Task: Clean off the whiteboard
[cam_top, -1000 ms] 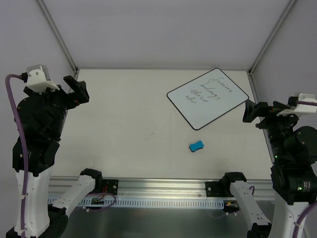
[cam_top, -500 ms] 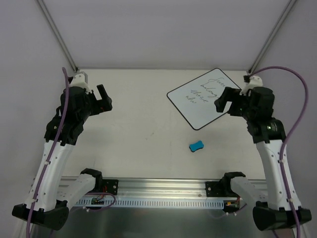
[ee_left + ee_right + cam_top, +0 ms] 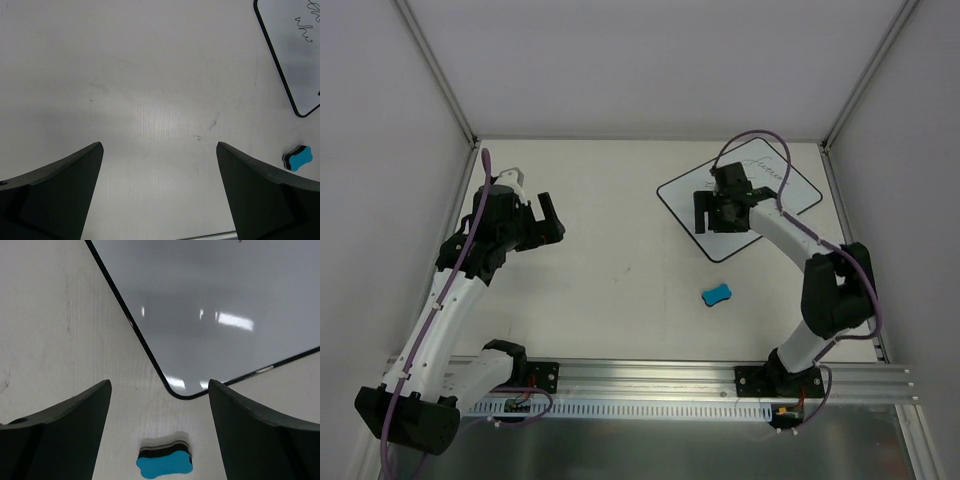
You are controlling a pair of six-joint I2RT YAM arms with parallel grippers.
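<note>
Nothing is erased yet: the whiteboard (image 3: 678, 197), far right on the counter (image 3: 600, 260), bears writing, and the eraser (image 3: 717, 295) lies untouched (just nearer). The left tool (image 3: 160, 146) and right tool (image 3: 159, 385) are spread wide, empty.

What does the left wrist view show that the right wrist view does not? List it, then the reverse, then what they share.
Only the left wrist view: handwriting on the whiteboard, at the picture's top right edge, and a broad stretch of table. Only the right wrist view: glare patches on the board's glossy surface, seen close. Both: the board's rounded near corner, the blue eraser lying apart from it on the table, and an open gripper, the left gripper and the right gripper.
</note>
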